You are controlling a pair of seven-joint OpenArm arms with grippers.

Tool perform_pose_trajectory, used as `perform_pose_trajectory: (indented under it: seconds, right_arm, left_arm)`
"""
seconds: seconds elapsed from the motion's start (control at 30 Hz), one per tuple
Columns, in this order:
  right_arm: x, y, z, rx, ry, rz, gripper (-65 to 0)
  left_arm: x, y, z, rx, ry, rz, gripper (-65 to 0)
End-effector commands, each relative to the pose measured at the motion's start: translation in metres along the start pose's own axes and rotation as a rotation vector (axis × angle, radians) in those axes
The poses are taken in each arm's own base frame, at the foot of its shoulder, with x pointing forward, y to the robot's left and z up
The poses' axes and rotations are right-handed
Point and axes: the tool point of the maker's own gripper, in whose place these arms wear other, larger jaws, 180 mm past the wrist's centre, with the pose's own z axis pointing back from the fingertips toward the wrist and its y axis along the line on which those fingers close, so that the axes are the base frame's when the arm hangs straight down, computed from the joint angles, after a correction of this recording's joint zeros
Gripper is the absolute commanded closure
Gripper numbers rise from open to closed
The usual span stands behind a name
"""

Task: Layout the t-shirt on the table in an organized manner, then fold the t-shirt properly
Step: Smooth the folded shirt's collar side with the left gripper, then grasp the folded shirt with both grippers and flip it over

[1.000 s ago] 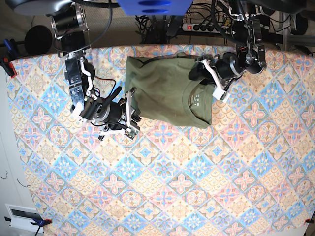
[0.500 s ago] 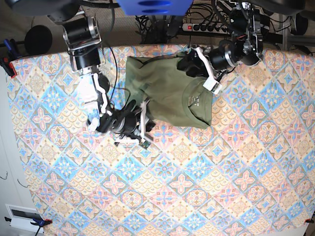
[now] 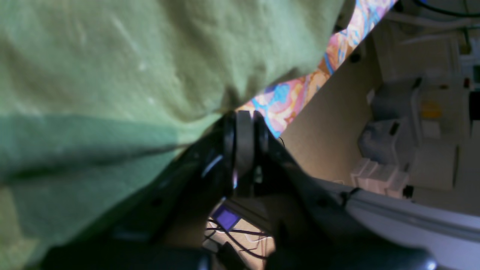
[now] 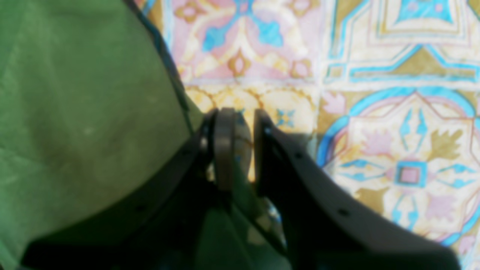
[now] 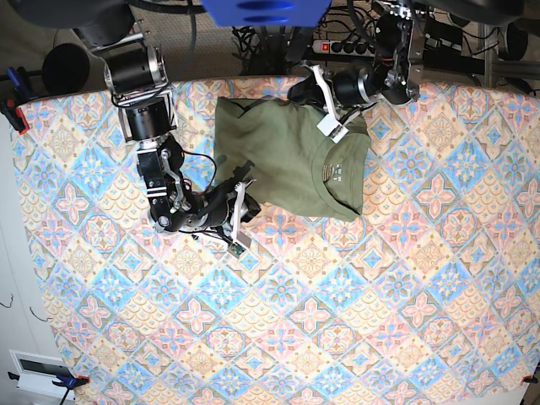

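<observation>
The olive-green t-shirt (image 5: 283, 152) lies at the far middle of the table (image 5: 380, 295), collar toward the right. My left gripper (image 5: 299, 91) sits at the shirt's far edge. In the left wrist view its fingertips (image 3: 243, 123) are pressed together on the edge of the t-shirt (image 3: 112, 75), where the cloth puckers. My right gripper (image 5: 246, 190) is at the shirt's near left corner. In the right wrist view the right gripper (image 4: 240, 131) shows a narrow gap with table (image 4: 375, 75) pattern between the fingers, and the t-shirt (image 4: 82, 112) lies against its left finger.
The table's far edge (image 3: 292, 97) runs just behind the left gripper, with floor, cables and a power strip (image 5: 346, 46) beyond it. Clamps (image 5: 15, 110) hold the cloth at the left edge.
The left gripper has moved left along the shirt's far edge and shut there. The right arm has swung so its gripper now points at the shirt's near left corner.
</observation>
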Motion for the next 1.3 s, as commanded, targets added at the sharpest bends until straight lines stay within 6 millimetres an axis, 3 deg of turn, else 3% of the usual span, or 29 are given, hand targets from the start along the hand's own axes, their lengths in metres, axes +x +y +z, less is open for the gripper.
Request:
perform_pose_trajectory:
  seconds: [0.0, 0.13, 0.2, 0.47, 0.63, 0.73, 0.93, 1.03, 1.27]
  right_arm:
    - [0.004, -0.006, 0.005, -0.014, 0.006, 0.016, -8.1]
    - [-0.030, 0.004, 0.003, -0.001, 0.092, 0.001, -4.3]
    - [-0.042, -0.006, 0.017, -0.040, 0.110, 0.025, -4.0]
    - [-0.066, -0.002, 0.047, -0.093, 0.110, 0.092, -3.8]
    - [-0.076, -0.009, 0.068, -0.136, 0.119, 0.133, -3.8]
    - [-0.076, -0.021, 0.088, -0.194, 0.084, 0.106, -3.8]
    - [-0.075, -0.037, 0.132, -0.321, 0.044, 0.072, -3.8]
    - [-0.067, -0.026, 0.139, -0.330, 0.020, 0.112, -3.8]
    - [-0.022, 0.015, 0.143, -0.196, -0.187, 0.104, -3.8]
  left_arm:
    - [-0.006, 0.022, 0.001, 0.090, 0.054, -0.005, 0.0]
    - [-0.002, 0.040, 0.004, 0.142, 0.082, -0.036, 0.0]
    - [0.004, 0.049, 0.008, 0.173, 0.092, -0.067, 0.0]
    - [0.044, 0.081, 0.021, 0.304, 0.099, -0.199, 0.0]
    - [0.072, 0.084, 0.022, 0.320, 0.130, -0.342, 0.0]
    - [0.092, 0.081, 0.019, 0.320, 0.128, -0.403, 0.0]
    - [0.117, 0.107, 0.011, 0.330, 0.110, -0.361, 0.0]
    - [0.130, 0.105, -0.003, 0.302, 0.057, -0.329, 0.0]
    - [0.156, 0.093, -0.034, 0.235, -0.036, -0.254, 0.0]
